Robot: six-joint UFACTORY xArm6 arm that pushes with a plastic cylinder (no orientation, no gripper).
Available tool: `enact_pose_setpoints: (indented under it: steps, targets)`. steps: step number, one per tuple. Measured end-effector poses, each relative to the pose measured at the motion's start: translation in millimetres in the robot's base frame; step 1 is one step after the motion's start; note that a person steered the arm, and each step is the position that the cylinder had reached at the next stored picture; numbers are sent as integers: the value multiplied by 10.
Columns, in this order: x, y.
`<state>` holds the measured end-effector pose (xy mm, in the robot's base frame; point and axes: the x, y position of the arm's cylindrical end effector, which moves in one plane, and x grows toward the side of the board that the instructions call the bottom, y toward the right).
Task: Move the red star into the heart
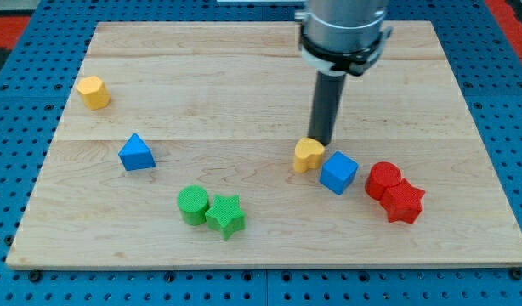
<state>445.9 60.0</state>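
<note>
The red star [404, 203] lies near the view's lower right, touching a red round block [382, 178] just up-left of it. The yellow heart [309, 155] sits left of them, near the board's middle. A blue cube [338, 172] lies between the heart and the red blocks, close to the heart's right side. My tip [320, 141] stands at the heart's top right edge, touching or nearly touching it, well left of the red star.
A yellow hexagon-like block [93, 92] lies at the upper left, a blue triangle [136, 153] at the left. A green round block [193, 205] touches a green star [226, 214] at the bottom middle. The wooden board [244, 59] ends on a blue pegboard surround.
</note>
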Motion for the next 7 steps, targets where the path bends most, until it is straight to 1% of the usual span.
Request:
enact_pose_setpoints:
  steps: [3, 4, 5, 6, 7]
  targets:
    - [147, 62]
    - [-101, 797]
    - [-57, 1909]
    - [769, 1944]
    - [1032, 1429]
